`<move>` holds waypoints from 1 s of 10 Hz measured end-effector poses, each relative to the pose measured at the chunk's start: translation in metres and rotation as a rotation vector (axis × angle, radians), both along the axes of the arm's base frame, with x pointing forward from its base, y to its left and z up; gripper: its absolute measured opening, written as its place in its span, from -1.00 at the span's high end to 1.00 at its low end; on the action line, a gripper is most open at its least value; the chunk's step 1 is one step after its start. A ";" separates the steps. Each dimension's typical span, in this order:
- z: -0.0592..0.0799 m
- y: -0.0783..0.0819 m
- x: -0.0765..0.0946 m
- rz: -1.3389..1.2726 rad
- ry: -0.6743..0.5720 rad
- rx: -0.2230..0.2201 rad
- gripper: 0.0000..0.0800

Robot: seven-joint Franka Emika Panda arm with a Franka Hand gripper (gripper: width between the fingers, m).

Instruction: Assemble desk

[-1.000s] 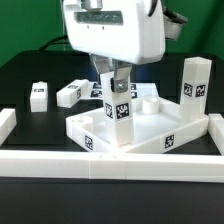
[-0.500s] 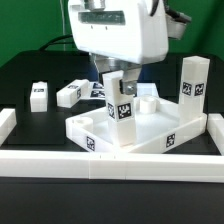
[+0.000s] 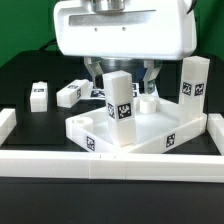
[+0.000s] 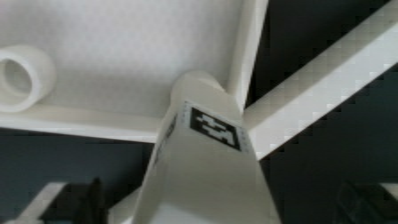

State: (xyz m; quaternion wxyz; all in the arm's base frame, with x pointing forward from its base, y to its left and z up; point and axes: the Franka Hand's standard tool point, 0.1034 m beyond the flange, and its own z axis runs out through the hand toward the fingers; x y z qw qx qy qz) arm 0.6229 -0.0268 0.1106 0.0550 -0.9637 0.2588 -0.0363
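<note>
The white desk tabletop (image 3: 160,128) lies upside down on the black table, rim up. One square leg (image 3: 121,108) stands upright in its near corner at the exterior view's middle. My gripper (image 3: 123,86) hangs straight over this leg, its fingers (image 3: 97,80) spread wide on either side and clear of it. In the wrist view the leg (image 4: 210,150) runs up to the tabletop corner, between the dark fingertips of the gripper (image 4: 214,208). A round socket (image 4: 18,78) shows at another corner.
Another leg (image 3: 196,80) stands upright at the exterior view's right. Two legs (image 3: 38,94) (image 3: 70,93) lie at the left. A tagged white piece (image 3: 97,90) is partly hidden behind the gripper. The white border rail (image 3: 100,165) runs along the front and sides.
The gripper has turned slightly over the leg and its fingers have opened off it. The leg stays upright in the corner.
</note>
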 end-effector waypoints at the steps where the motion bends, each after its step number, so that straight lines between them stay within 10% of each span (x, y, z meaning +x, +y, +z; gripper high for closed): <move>1: 0.000 0.000 0.000 0.072 -0.006 -0.007 -0.62; 10: -0.002 -0.005 -0.001 0.723 -0.055 -0.082 -0.62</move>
